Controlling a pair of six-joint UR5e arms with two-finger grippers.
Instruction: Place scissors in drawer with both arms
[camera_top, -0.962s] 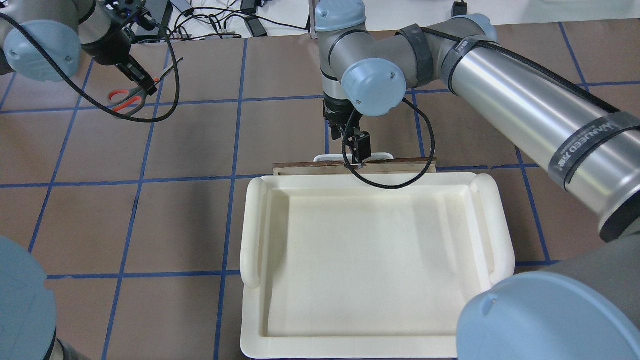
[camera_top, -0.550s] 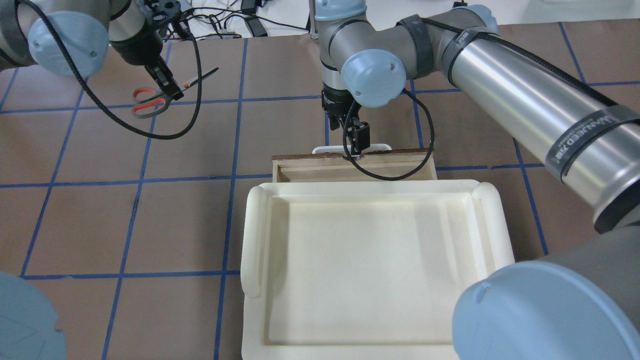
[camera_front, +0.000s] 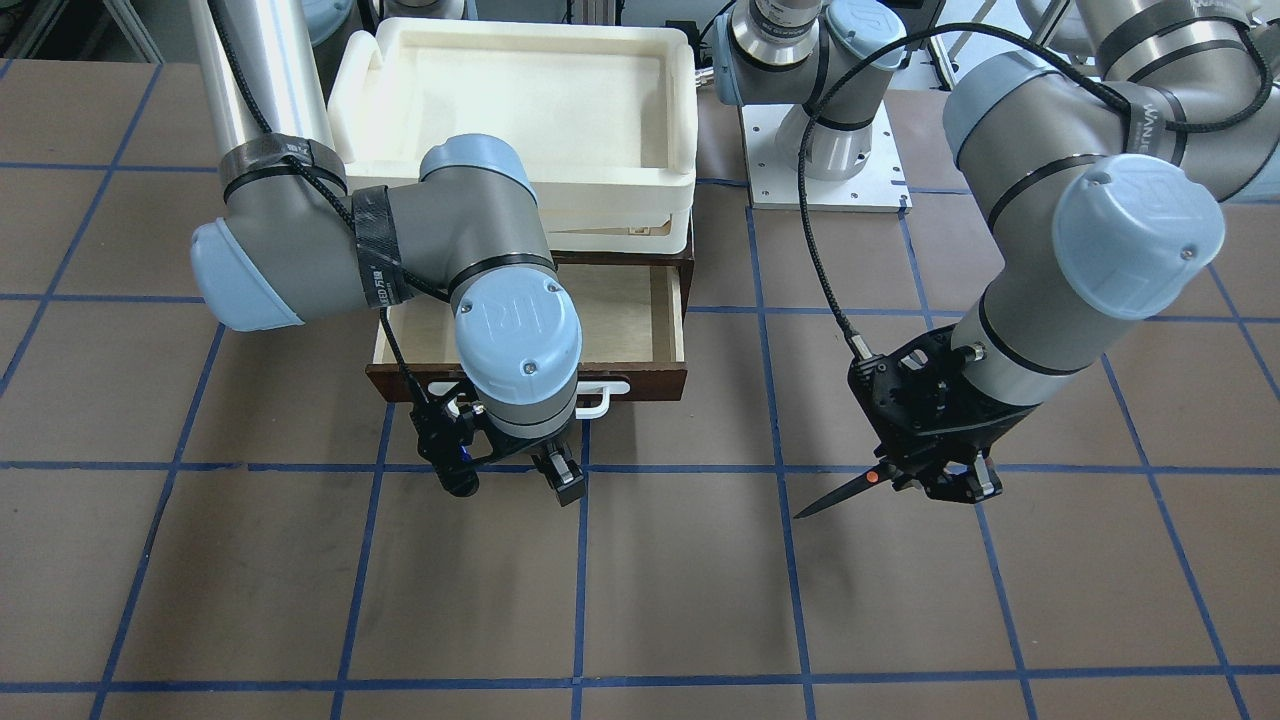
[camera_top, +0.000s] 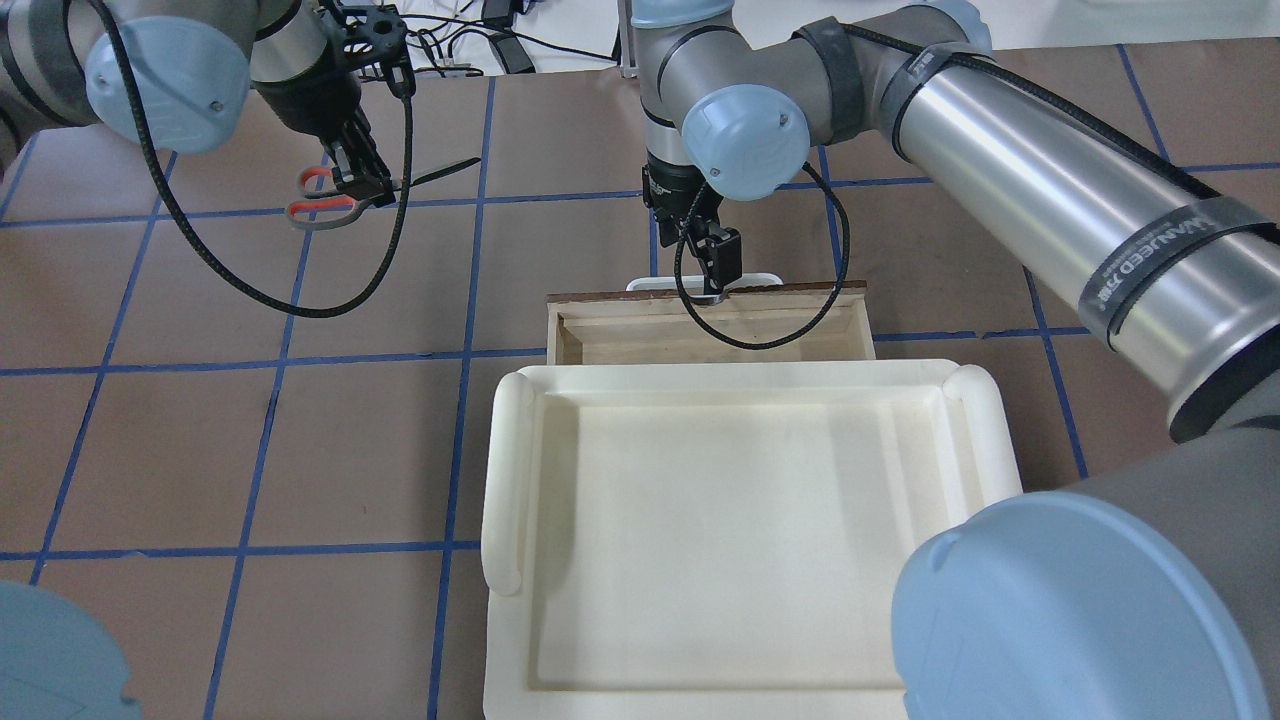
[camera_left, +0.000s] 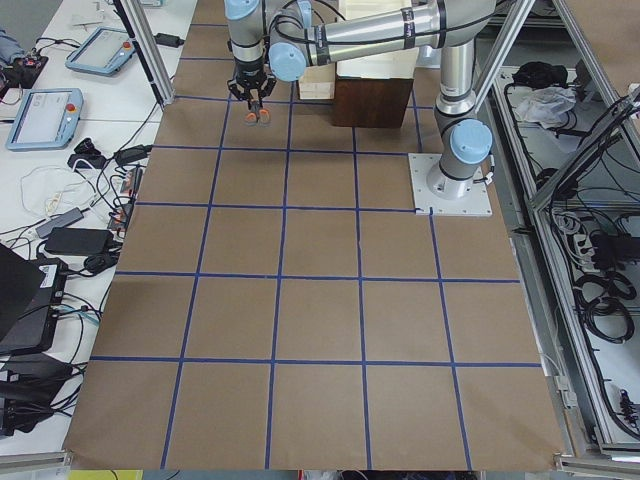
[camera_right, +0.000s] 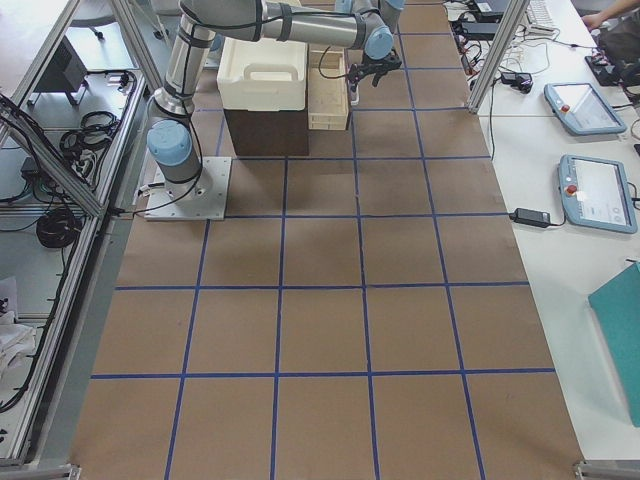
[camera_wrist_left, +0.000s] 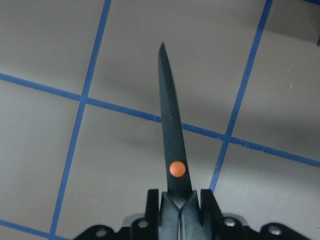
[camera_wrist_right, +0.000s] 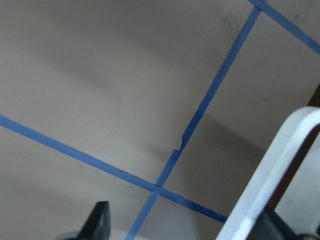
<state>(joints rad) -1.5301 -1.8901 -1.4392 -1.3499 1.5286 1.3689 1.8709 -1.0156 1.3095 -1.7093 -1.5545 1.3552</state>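
My left gripper (camera_top: 362, 182) is shut on the scissors (camera_top: 325, 205) near their orange pivot and holds them above the table, far left of the drawer. The blades point toward the drawer. In the left wrist view the closed dark blades (camera_wrist_left: 171, 140) stick out past the shut fingers. In the front view the scissors (camera_front: 845, 492) hang below the left gripper (camera_front: 945, 482). My right gripper (camera_top: 712, 283) is at the drawer's white bar handle (camera_top: 760, 281). In the right wrist view the handle (camera_wrist_right: 272, 175) lies beside one finger, with the jaws spread wide. The drawer (camera_top: 610, 340) stands partly open, its plywood inside empty.
A white foam tray (camera_top: 505, 470) sits on top of the cabinet above the drawer and covers its rear part. The brown table carries a blue tape grid. Cables and devices lie beyond the far table edge (camera_top: 450, 50).
The drawer has slid further out with the right gripper at its handle. The left arm has carried the scissors to the right, toward the drawer.
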